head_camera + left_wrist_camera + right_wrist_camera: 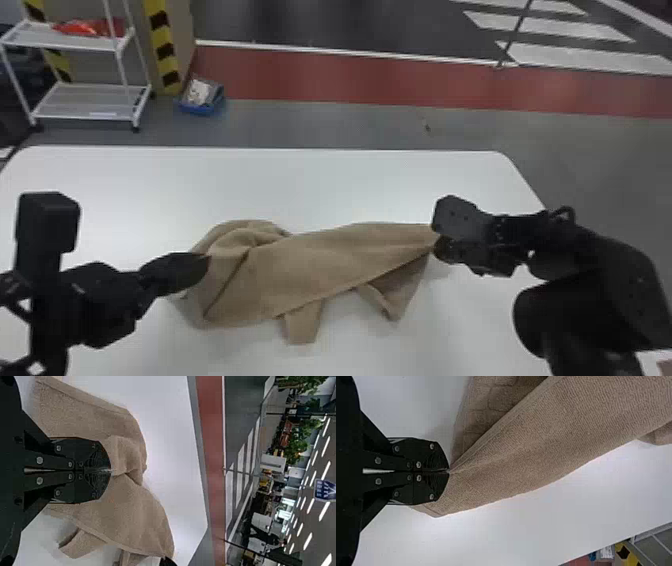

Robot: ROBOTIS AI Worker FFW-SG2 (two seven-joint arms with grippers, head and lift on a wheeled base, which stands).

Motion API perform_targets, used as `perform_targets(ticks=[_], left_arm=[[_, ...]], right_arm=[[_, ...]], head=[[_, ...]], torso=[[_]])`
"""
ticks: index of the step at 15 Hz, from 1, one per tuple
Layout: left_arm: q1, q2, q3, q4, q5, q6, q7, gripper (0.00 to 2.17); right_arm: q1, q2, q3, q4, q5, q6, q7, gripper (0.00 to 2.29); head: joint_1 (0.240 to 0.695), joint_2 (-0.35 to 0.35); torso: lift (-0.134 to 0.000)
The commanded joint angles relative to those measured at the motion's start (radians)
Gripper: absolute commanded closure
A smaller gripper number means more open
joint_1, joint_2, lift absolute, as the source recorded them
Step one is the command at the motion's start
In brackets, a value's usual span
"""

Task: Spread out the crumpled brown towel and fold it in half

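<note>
Head view: before me, the brown towel (pixel 300 265) lies rumpled on the white table (pixel 325 185), between left gripper (pixel 207 259) and right gripper (pixel 435 242). Left wrist view: fingers clamp a towel fold; blue sign (pixel 319 494) bears white lettering. Right wrist view: fingers pinch the towel's edge.

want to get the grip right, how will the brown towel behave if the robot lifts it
The brown towel looks floppy: its slack end bunches into soft folds and a corner droops. It is likely light for its size, being thin cloth. Its textured weave suggests it would probably not slip easily from the right hand.
</note>
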Motion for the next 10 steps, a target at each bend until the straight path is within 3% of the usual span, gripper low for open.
perform_targets(ticks=[1, 4, 6, 8, 9, 10], left_arm=[[-0.012, 0.000, 0.000, 0.003, 0.003, -0.001, 0.004, 2.14], [-0.068, -0.003, -0.057, -0.005, -0.003, 0.012, 0.033, 2.14], [-0.104, -0.021, -0.138, -0.011, -0.008, 0.018, 0.061, 2.14], [-0.142, -0.021, -0.240, 0.020, -0.055, 0.021, 0.158, 2.04], [-0.147, -0.021, -0.263, 0.058, -0.060, 0.024, 0.210, 1.22], [-0.148, -0.021, -0.257, 0.084, -0.049, 0.021, 0.219, 0.11]], right_arm=[[-0.024, -0.001, -0.046, -0.002, -0.038, 0.043, -0.017, 1.66], [-0.110, 0.003, -0.130, -0.022, -0.138, 0.211, -0.038, 1.65], [-0.122, 0.002, -0.167, -0.045, -0.144, 0.257, -0.032, 1.65], [-0.116, 0.003, -0.204, -0.048, -0.144, 0.279, -0.023, 1.65], [-0.102, 0.002, -0.224, -0.049, -0.144, 0.282, -0.020, 1.65], [-0.093, 0.000, -0.244, -0.049, -0.144, 0.288, -0.018, 1.65]], head=[[0.695, -0.183], [0.695, -0.215], [0.695, -0.259], [0.695, -0.303], [0.695, -0.325], [0.695, -0.339]], torso=[[-0.125], [-0.125], [-0.125], [-0.125], [-0.125], [-0.125]])
